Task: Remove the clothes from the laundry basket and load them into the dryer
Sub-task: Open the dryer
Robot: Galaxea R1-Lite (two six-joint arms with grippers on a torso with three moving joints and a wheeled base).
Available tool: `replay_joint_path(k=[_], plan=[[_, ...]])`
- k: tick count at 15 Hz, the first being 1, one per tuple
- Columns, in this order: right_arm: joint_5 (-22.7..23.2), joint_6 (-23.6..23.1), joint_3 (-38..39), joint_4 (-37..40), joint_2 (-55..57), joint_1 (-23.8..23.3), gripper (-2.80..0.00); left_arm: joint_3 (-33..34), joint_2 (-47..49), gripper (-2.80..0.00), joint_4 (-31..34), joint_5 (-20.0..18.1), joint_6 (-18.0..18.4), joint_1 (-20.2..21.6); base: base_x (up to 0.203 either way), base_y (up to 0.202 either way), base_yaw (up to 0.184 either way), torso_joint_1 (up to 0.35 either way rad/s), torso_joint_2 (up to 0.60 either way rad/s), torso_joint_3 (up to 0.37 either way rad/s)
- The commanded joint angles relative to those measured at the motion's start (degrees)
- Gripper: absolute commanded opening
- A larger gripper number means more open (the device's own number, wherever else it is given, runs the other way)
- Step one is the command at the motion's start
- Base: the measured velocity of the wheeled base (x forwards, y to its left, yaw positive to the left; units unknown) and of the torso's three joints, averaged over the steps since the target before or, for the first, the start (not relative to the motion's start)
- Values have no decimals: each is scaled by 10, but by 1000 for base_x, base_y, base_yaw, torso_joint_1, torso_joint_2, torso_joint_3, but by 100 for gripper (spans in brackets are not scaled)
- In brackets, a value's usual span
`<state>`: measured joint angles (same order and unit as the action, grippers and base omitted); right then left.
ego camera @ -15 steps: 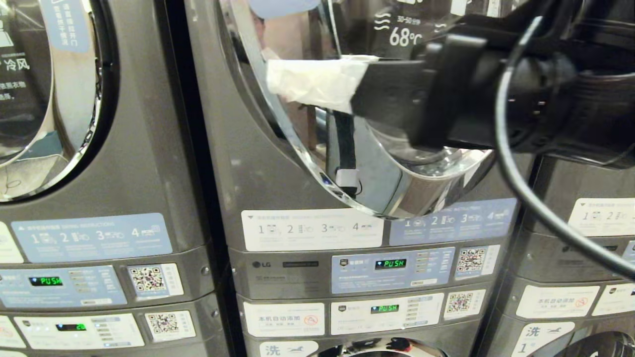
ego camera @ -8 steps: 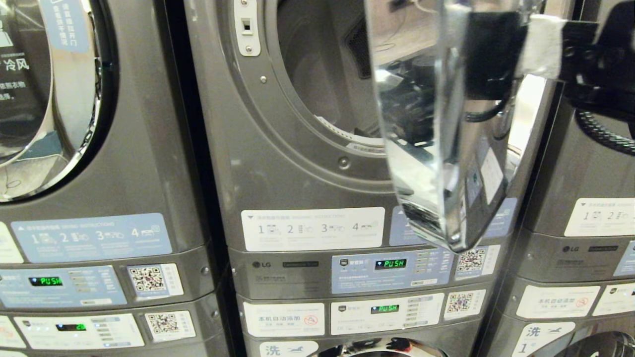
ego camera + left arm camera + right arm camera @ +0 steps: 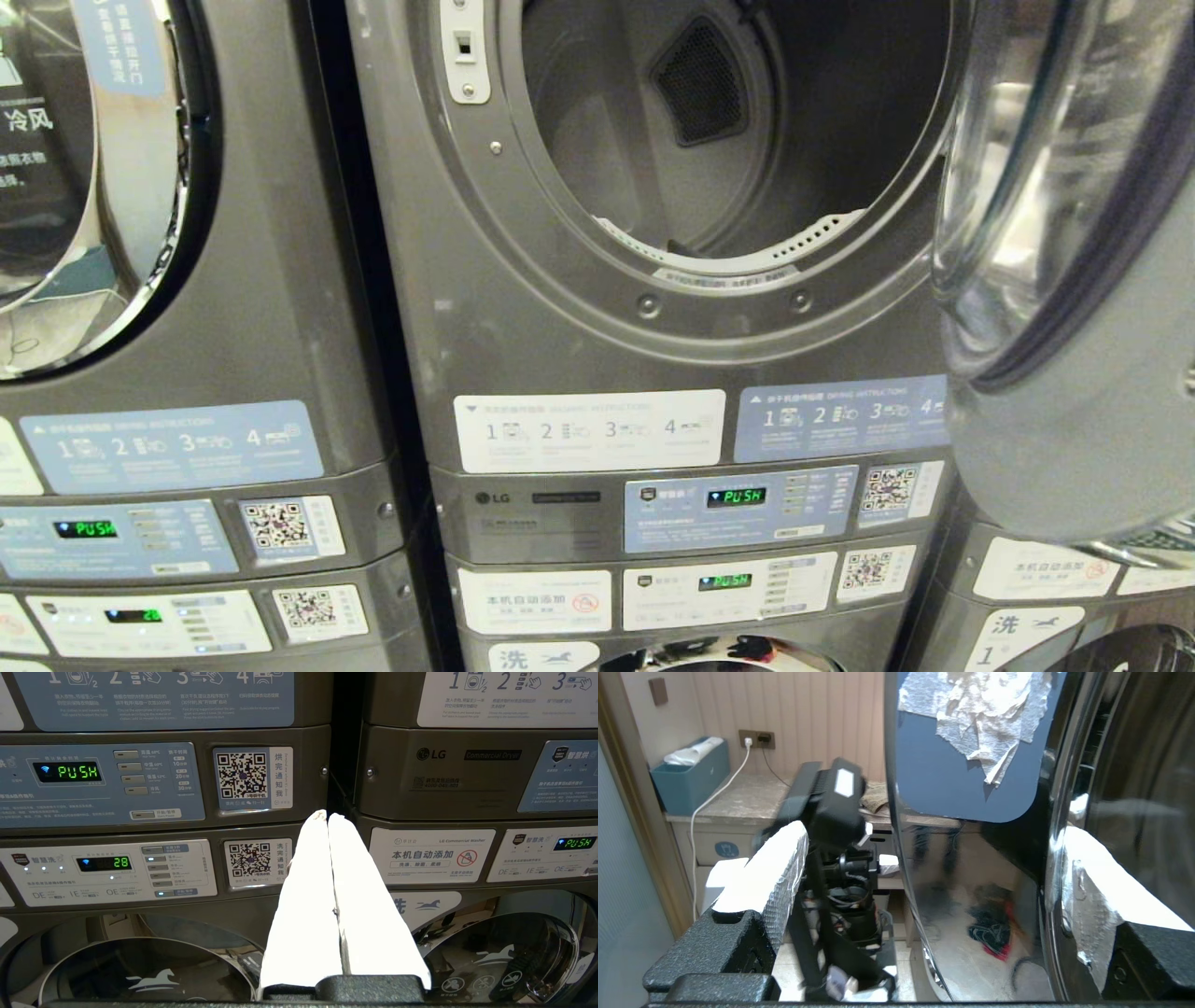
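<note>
The right gripper (image 3: 920, 886) stands wide open, its padded fingers (image 3: 770, 872) straddling the edge of the dryer door (image 3: 1055, 280), holding nothing. The left gripper (image 3: 329, 816) is parked lower, fingers pressed together and empty, facing the control panels (image 3: 103, 784) below the dryer (image 3: 560, 355). Beyond the door the drum (image 3: 747, 140) gapes open. No clothes or basket appear directly; only a dim reflection in the door hints at fabric. Clothes should be light, limp and apt to trail: best pinched at a bunched fold.
</note>
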<state>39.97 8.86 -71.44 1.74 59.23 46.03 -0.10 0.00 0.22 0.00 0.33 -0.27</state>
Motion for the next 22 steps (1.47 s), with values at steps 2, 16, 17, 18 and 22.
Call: replay_joint_path(k=[2, 16, 17, 18, 22], plan=[[-1, 19, 2, 51, -73, -2, 0, 0, 0, -280, 0, 0, 0, 0, 0, 0, 0, 0, 0, 0], [-8, 59, 6, 52, -18, -7, 0, 0, 0, -280, 0, 0, 0, 0, 0, 0, 0, 0, 0, 0], [-8, 59, 4, 52, -3, -7, 0, 0, 0, -280, 0, 0, 0, 0, 0, 0, 0, 0, 0, 0], [-8, 57, 1, 51, 14, -7, 0, 0, 0, -280, 0, 0, 0, 0, 0, 0, 0, 0, 0, 0], [-13, 21, -3, 7, 75, -7, 0, 0, 0, -280, 0, 0, 0, 0, 0, 0, 0, 0, 0, 0]])
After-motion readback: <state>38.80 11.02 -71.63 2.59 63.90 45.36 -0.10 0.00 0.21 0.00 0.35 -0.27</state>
